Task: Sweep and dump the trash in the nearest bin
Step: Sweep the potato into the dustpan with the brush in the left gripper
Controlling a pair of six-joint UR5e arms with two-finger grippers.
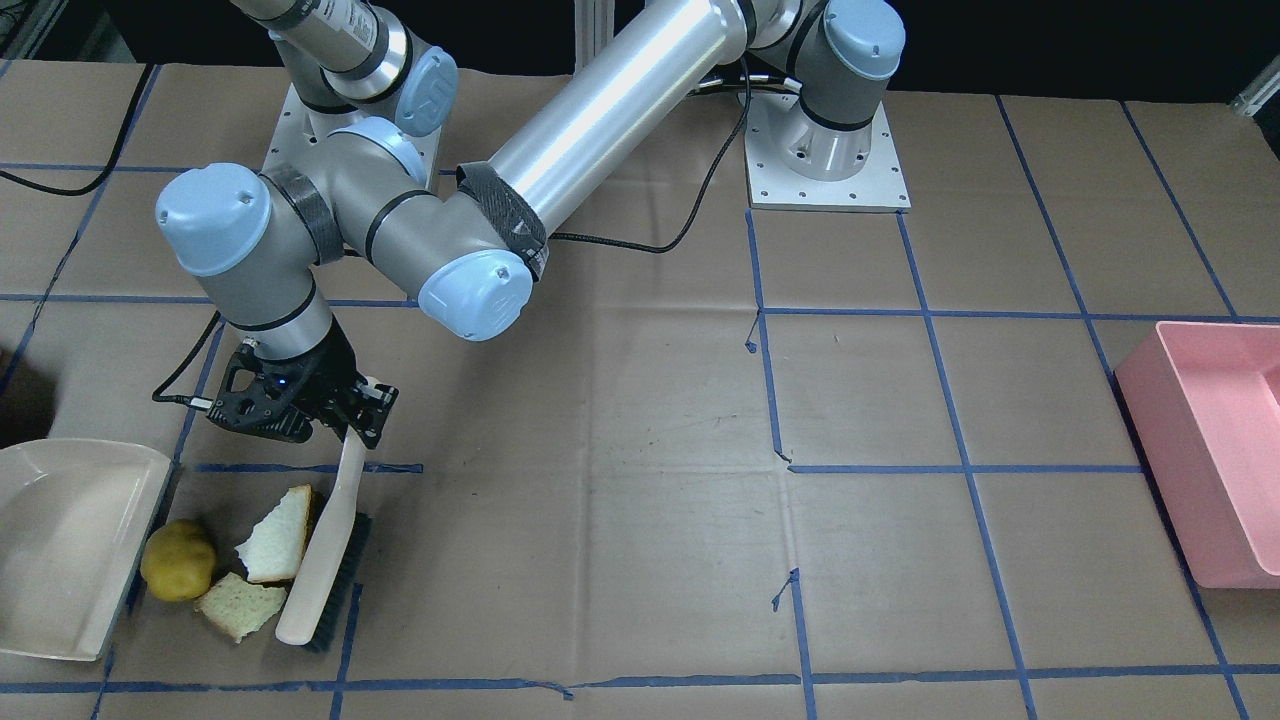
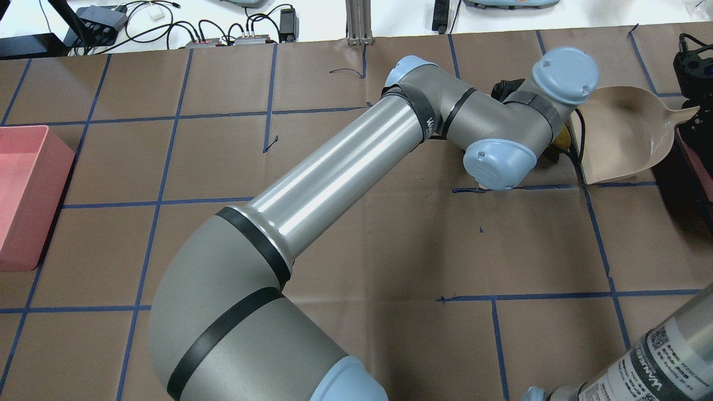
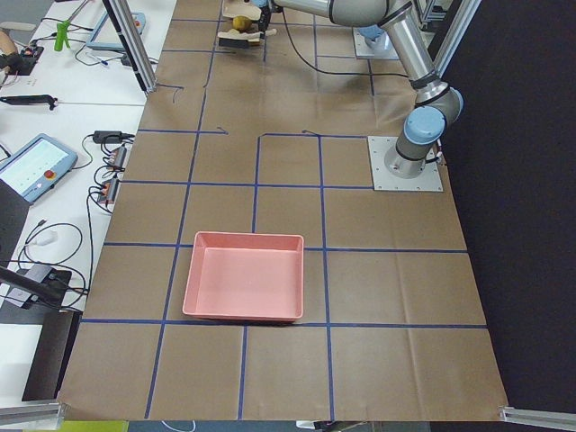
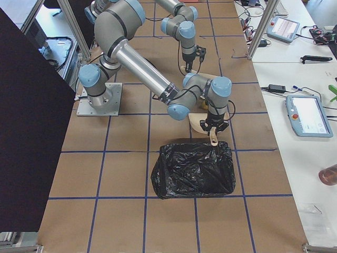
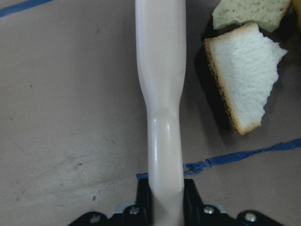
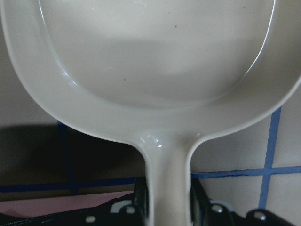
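**Op:** L gripper, what's it got?

**Obs:** Your L jaws are clamped on the brush handle, near its end. In the L wrist view both fingers sit tight vs. the cream handle, no gap. In the front view the brush runs from the gripper toward 6, bristles down on the table.

**Op:** R gripper?

**Obs:** The R gripper is closed round the pan handle, one finger each side, per the R wrist view. In the front view the pan lies at the 9 edge, w/ its lip facing 3.

**Op:** Trash?

**Obs:** All 3 pcs lie on the table between your pan & brush (front view). The ball is at 9 from the brush head, just beside the pan lip. The white slice, brown crust, is just beside the brush, at its 9. The pale slice is at 7 from the white one. Can't tell if those two touch.

**Op:** Bins?

**Obs:** The pink bin is at the 3 edge of the front view, well apart from the trash. The bag bin shows in the R side view, just beside your pan, at 6 from it.
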